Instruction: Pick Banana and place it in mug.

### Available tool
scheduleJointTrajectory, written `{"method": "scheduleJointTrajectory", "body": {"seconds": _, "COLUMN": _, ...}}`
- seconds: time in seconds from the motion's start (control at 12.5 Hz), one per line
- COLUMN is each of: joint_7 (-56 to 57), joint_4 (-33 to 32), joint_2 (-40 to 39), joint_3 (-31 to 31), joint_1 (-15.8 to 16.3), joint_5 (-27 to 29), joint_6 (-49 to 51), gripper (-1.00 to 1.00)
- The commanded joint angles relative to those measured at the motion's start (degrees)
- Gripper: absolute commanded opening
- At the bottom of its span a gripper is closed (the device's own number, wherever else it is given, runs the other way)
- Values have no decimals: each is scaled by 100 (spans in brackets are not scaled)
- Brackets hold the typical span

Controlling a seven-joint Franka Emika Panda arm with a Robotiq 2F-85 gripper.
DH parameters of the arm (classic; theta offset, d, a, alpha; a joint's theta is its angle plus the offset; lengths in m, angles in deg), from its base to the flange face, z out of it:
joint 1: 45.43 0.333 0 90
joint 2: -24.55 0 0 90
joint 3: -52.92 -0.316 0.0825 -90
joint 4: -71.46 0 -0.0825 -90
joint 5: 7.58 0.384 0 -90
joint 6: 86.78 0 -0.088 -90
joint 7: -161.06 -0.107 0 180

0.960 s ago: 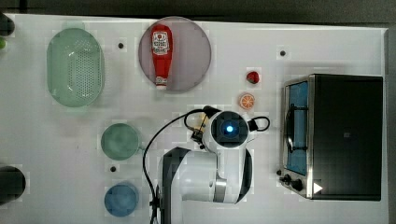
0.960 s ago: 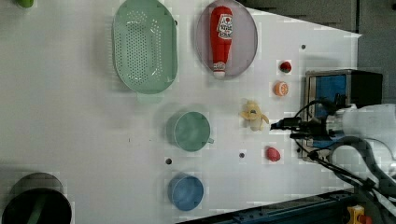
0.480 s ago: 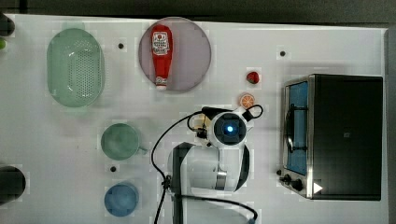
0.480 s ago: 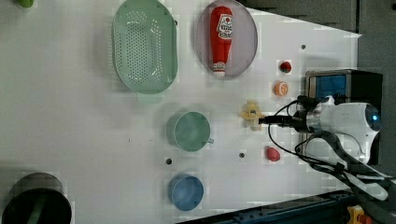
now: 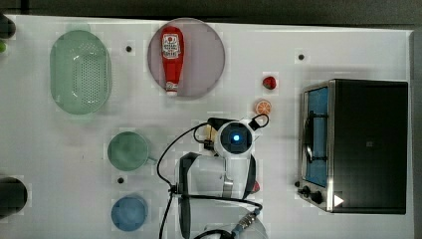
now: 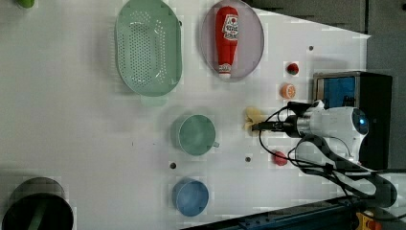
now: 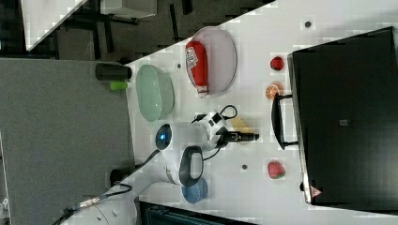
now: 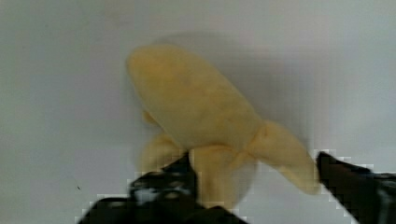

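Bright, even light; soft shadows; blocky, blurred wrist view.

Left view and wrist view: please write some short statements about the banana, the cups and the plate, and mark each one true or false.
1. The ketchup bottle lies on the purple plate. True.
2. The banana is inside the mug. False: it lies on the table, beside the mug.
3. The gripper fingers stand on either side of the banana. True.
4. The blue cup holds a strawberry. False: it is empty.
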Motion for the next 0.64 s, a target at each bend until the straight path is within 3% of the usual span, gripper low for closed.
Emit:
{"method": "scheduleJointTrajectory", "body": {"seconds": 0.08, "joint_7": 233, "joint_4": -62, "joint_2": 169, "joint_3": -92, "joint_1": -19, "joint_5": -90, "joint_6": -226, "gripper": 18}}
{"method": "scheduleJointTrajectory", "body": {"seconds": 0.32, "joint_7": 222, "joint_4": -81, "joint_2": 380, "joint_3": -74, "joint_1": -25, "joint_5": -74, "joint_6": -180, "gripper": -46}}
{"method": "scheduleJointTrajectory", "body": {"seconds": 0.64, "joint_7": 220, "joint_4": -91, "joint_2": 1166, "joint_3": 42, "joint_1": -49, "joint_5": -69, "joint_6": 698, "gripper": -46}}
